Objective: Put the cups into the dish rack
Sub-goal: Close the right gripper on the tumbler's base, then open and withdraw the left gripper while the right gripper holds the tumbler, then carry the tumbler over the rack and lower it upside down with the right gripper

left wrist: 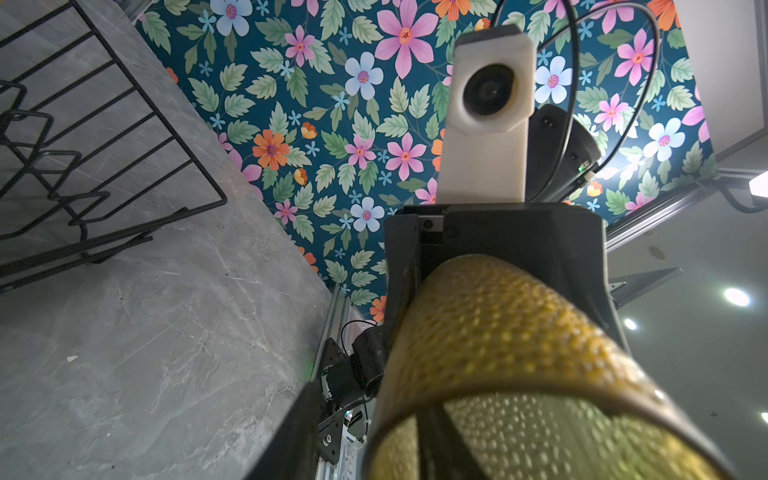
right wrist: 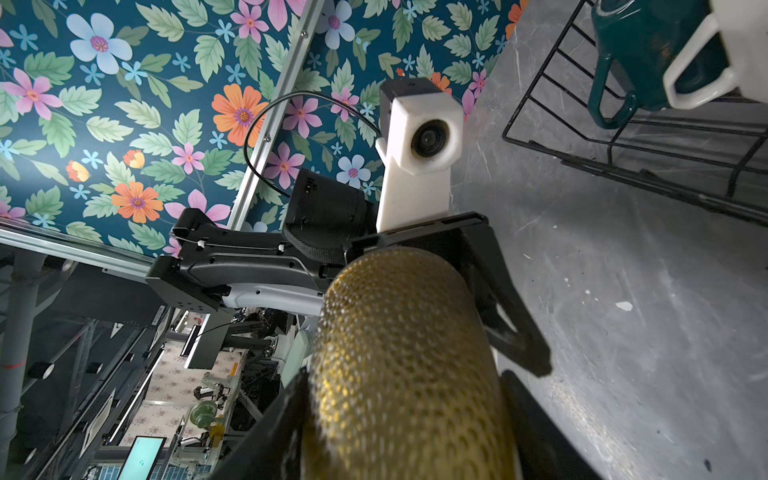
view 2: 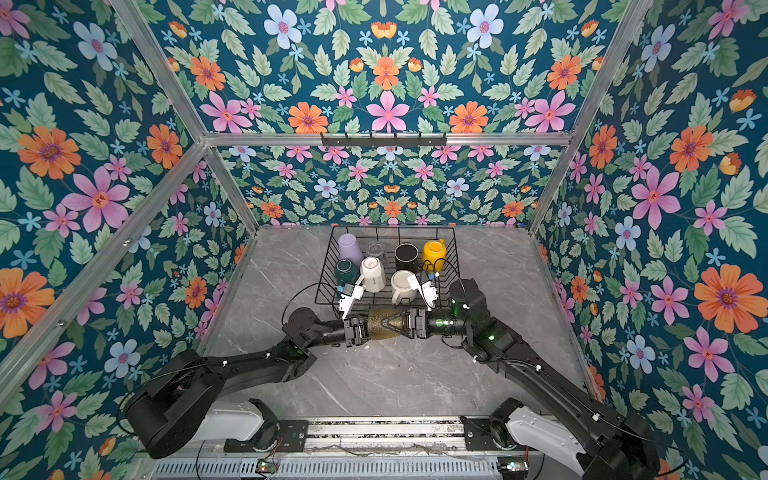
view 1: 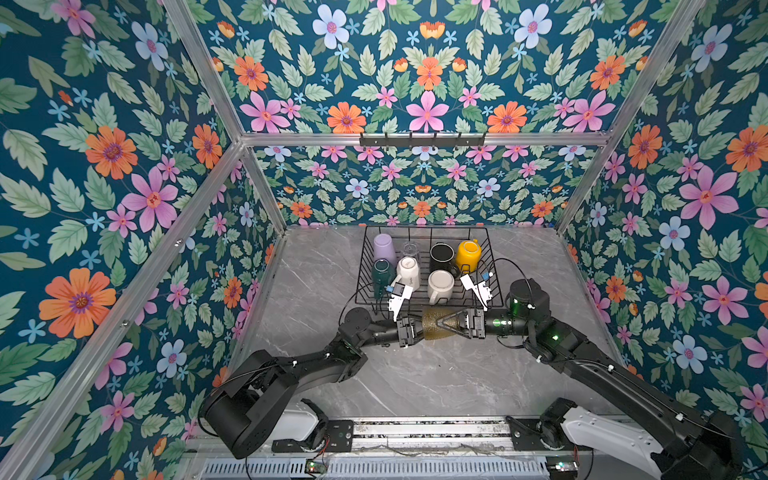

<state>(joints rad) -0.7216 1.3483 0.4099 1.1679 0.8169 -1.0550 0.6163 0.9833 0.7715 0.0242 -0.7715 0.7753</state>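
Note:
An olive glass [view 1: 432, 326] [view 2: 380, 326] hangs on its side just in front of the dish rack [view 1: 428, 227] [view 2: 395, 227], between both grippers. My right gripper [view 1: 442, 323] [right wrist: 407, 432] is shut on its body [right wrist: 407, 353] from the base end. My left gripper [view 1: 417, 328] [left wrist: 365, 440] straddles the rim [left wrist: 519, 332], one finger inside, one outside with a gap showing, so it is open. Inside the rack sit a lilac tumbler [view 1: 384, 247], clear glass [view 1: 410, 249], black mug [view 1: 441, 255], yellow mug [view 1: 468, 252], dark green mug [view 1: 383, 272] and two white mugs [view 1: 409, 272] [view 1: 440, 286].
A narrow black hook bar [view 1: 422, 140] is fixed high on the back wall. The grey marble tabletop [view 1: 415, 382] lies between flowered walls. A metal rail [view 1: 415, 432] with the arm bases runs along the front edge. The rack's front wall [right wrist: 623, 166] is close beside the glass.

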